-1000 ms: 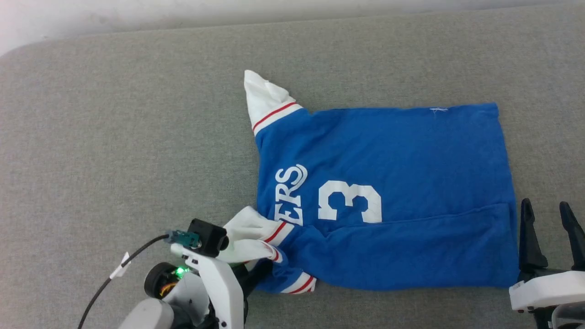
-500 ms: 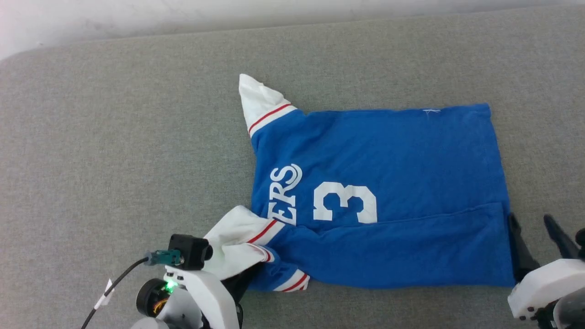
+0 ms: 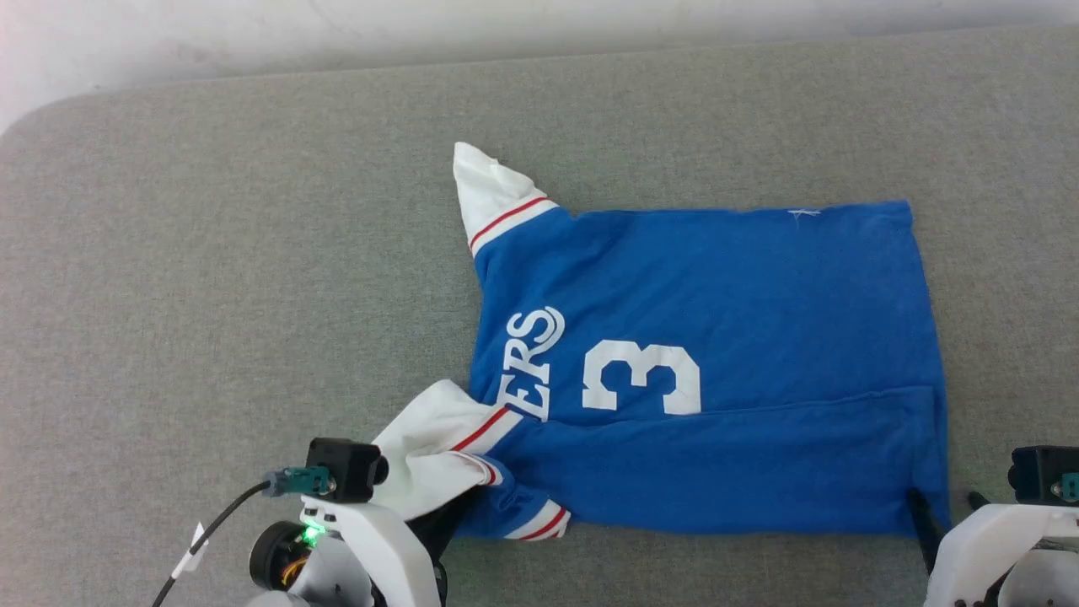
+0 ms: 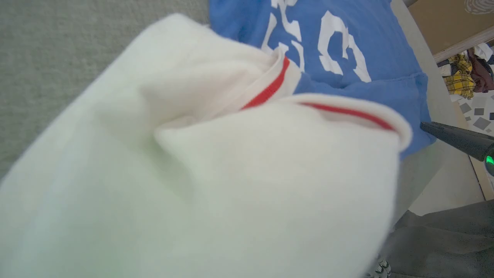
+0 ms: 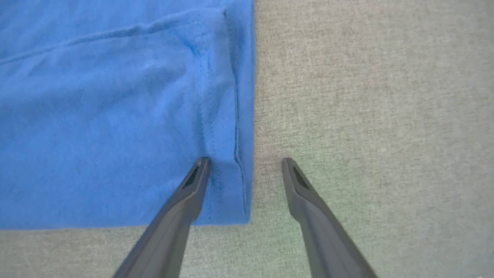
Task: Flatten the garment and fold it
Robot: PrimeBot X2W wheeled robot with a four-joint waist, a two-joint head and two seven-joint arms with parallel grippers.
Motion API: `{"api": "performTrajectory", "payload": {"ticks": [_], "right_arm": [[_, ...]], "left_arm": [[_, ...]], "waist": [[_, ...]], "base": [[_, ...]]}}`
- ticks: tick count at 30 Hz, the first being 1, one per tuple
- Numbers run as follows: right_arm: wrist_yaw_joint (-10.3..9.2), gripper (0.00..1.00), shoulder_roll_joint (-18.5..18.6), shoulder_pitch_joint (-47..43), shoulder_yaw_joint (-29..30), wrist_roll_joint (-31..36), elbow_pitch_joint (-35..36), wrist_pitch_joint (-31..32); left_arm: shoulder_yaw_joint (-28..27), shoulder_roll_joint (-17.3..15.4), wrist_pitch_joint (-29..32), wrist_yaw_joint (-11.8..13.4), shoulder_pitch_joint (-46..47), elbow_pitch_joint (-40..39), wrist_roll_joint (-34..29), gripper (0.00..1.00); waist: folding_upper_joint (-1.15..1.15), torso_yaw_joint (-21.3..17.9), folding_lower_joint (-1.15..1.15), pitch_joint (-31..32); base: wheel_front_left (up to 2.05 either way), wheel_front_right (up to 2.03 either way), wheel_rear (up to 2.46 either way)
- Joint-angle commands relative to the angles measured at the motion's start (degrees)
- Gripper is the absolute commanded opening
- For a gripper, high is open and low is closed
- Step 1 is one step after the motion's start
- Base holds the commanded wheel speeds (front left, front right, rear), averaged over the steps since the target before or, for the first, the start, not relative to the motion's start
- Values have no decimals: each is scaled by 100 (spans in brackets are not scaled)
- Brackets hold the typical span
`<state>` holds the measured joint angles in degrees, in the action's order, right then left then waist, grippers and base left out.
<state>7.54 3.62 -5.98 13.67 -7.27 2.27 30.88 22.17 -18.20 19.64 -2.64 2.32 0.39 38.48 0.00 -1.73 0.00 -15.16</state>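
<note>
We find the garment [image 3: 742, 278] spread on the table [image 3: 211, 253]. The right claw [image 5: 245, 160] gapes empty astride its hem corner [image 5: 231, 208] (evidently to pinch it). The left claw [image 3: 453, 512] sits buried under the sleeve [image 3: 430, 430]; we cannot tell its grip.

Likely a robot test room: grey padded table [image 3: 211, 253] against pale wall [image 3: 169, 34].

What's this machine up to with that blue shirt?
A two-armed robot is working on a blue jersey spread on a grey padded surface. Its left gripper seems pinched on the bunched white sleeve nearest it. Its right gripper is open, straddling the shirt's near hem corner: one finger on the cloth, the other on the surface. A strip along the near edge lies folded over.
</note>
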Motion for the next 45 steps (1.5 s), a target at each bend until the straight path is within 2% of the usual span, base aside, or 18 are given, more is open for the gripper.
{"api": "performTrajectory", "payload": {"ticks": [1,3,4,5,6,12,19,26,32,33,34,35,36,37,38,39,40,45], "right_arm": [[-5,100,-22,-2,-17,1,-100,34],[-5,100,-32,10,-24,-37,-208,63],[-5,80,-37,22,-21,-55,-241,61],[-5,32,-41,35,-22,-67,-265,57],[-5,0,-44,45,-66,-93,-281,64],[-5,0,-52,86,-190,-228,-164,83],[-5,0,17,-77,-118,-384,373,326],[-5,0,11,-457,-52,-503,830,768],[-5,0,-34,-584,-36,-488,941,816],[-5,19,-40,-563,-21,-466,936,744],[-5,44,-45,-541,-22,-446,918,687],[-5,92,-50,-511,-34,-434,901,626],[-5,100,-55,-477,-30,-431,879,562],[-5,100,-59,-444,-24,-427,856,508],[-5,100,-62,-417,-35,-427,836,467],[-5,100,-64,-388,-37,-435,828,417],[-5,100,-66,-361,-28,-447,826,362],[-5,100,-72,-306,-8,-593,881,132]], "left_arm": [[-21,-18,-18,55,-52,44,7,0],[-25,-21,-24,65,-58,54,15,0],[-28,-25,-28,73,-59,58,15,0],[-34,-26,-35,82,-60,59,17,0],[-39,-25,-42,88,-62,61,24,0],[-112,-37,-71,123,-95,21,109,0],[-159,-220,153,89,-380,-326,341,0],[-65,-439,671,170,-875,-819,610,0],[-143,-396,603,310,-960,-924,646,0],[-170,-370,520,339,-921,-897,599,0],[-212,-309,409,377,-870,-857,570,0],[-221,-259,344,386,-827,-806,560,1],[-208,-235,313,370,-789,-747,550,7],[-218,-204,241,355,-743,-700,537,23],[-243,-156,165,358,-704,-657,543,43],[-249,-131,116,351,-676,-617,537,74],[-265,-119,59,352,-657,-591,520,97],[-429,-89,-194,414,-714,-591,537,100]], "waist": [[0,16,0,14],[0,26,0,26],[0,29,0,29],[0,30,0,32],[0,29,0,37],[0,-16,0,86],[0,-58,0,191],[0,-74,0,231],[0,-58,0,241],[0,-51,0,241],[0,-43,0,242],[0,-39,0,245],[0,-37,0,250],[0,-36,0,255],[0,-35,0,261],[0,-35,0,271],[0,-33,0,280],[0,-17,0,304]], "base": [[0,0,0],[0,0,0],[0,0,0],[0,0,0],[0,0,0],[0,0,0],[0,0,0],[0,0,0],[0,0,0],[0,0,0],[0,0,0],[0,0,0],[0,0,0],[0,0,0],[0,0,0],[0,0,0],[0,0,0],[0,0,0]]}}
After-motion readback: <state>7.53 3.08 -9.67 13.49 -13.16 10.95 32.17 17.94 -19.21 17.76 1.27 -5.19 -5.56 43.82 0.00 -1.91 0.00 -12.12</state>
